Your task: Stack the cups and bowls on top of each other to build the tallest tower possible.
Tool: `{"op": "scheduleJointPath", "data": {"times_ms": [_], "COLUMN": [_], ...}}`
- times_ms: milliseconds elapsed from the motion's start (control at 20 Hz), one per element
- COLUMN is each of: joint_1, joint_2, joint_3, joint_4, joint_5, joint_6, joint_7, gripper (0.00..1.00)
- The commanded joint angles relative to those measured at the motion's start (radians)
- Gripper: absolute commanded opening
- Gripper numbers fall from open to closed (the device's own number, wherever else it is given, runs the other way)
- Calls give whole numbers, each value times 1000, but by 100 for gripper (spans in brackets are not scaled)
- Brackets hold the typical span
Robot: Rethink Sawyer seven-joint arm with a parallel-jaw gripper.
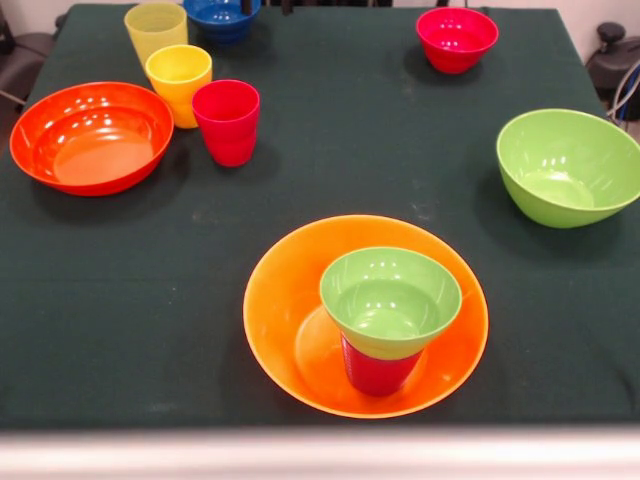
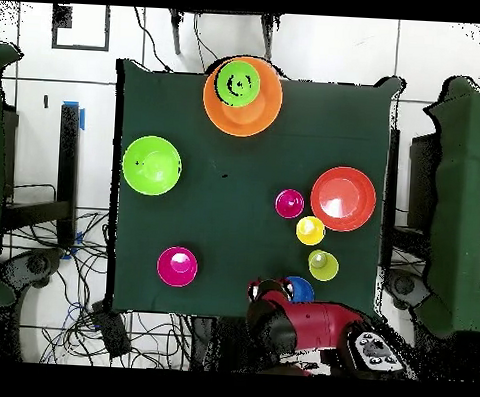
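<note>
Front view: tower (image 1: 385,318) sits by the table's near edge, a small green bowl (image 1: 391,297) on a red cup (image 1: 378,372) inside the big orange bowl (image 1: 283,290). No purple cup visible. Risk, as I judge it: the green bowl overhangs the narrower cup, so an off-centre placement tips it. Count: 4 cups, 6 bowls. Loose: red-pink cup (image 1: 228,121), two yellow cups, orange-red bowl (image 1: 92,136), blue, red-pink and large green bowls. Arm (image 2: 302,325) overhead at its own table edge; jaws: can't tell
</note>
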Motion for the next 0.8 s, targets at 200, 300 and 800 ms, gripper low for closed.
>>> {"op": "scheduleJointPath", "data": {"times_ms": [200, 300, 800], "joint_1": [43, 39, 29], "joint_2": [47, 56, 86], "joint_3": [71, 80, 113], "joint_4": [-131, -147, -220], "joint_5": [57, 58, 54], "joint_6": [92, 104, 139], "joint_7": [94, 86, 62], "gripper": [100, 100, 100]}}
